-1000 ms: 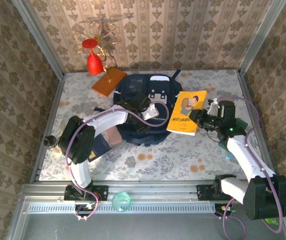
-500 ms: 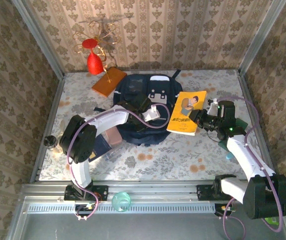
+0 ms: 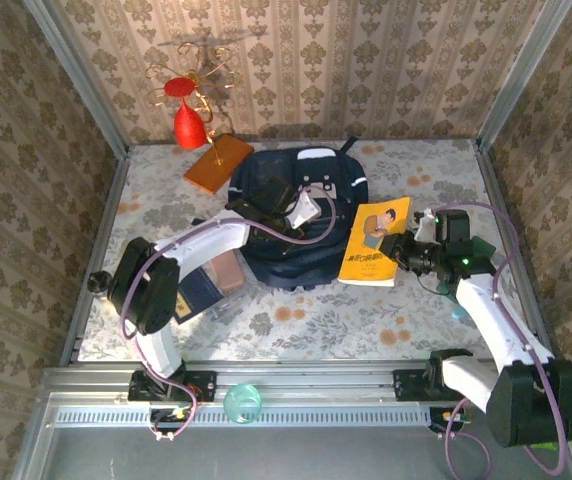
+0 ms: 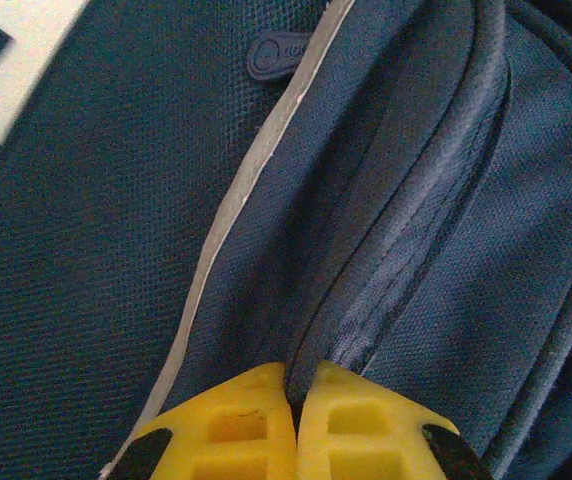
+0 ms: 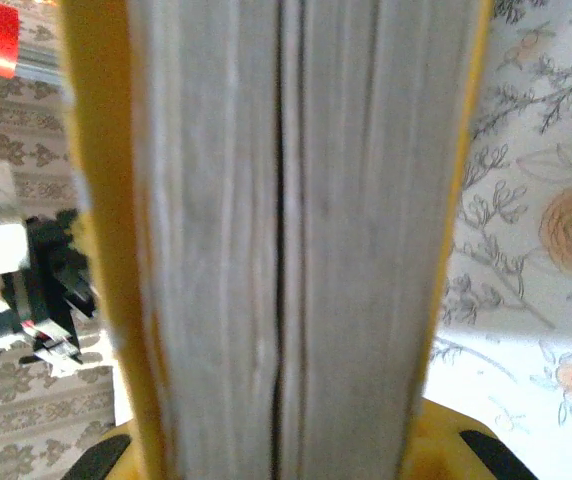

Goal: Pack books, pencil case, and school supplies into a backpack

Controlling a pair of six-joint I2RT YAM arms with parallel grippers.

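**Backpack fabric being pinched while yellow book is being held beside it**

Fabric of the backpack (image 3: 266, 190) is being gripped by the left end effector (image 3: 301, 211) near the middle of the bag's front. In the left wrist view the two yellow pads (image 4: 236, 430) are being pressed together, with a stitched navy fold running down into the slit between them. A pale stripe (image 4: 236, 215) is running diagonally just to the left of that fold. The backpack is lying flat toward the far middle of the counter (image 3: 296, 320), its grey-white patch (image 3: 318, 157) at the far end.

The yellow book (image 3: 374, 240) is being clamped by the right end effector (image 3: 399, 251) at its right edge — the cover is facing up and the book is sitting just beside the backpack's right side. In the right wrist view the grey page edges are being seen head-on between the two yellow covers, with the flowered counter to the right. Whether the book is being lifted clear of the counter cannot be told.

The pencil case (image 3: 229, 270) is lying just beside the backpack's near left corner, partly under the left arm. A dark book (image 3: 198, 293) is lying near it, closer to the counter's near left — its exact colour cannot be told. An orange slab (image 3: 216, 165) is resting at the far left, just beside the backpack.
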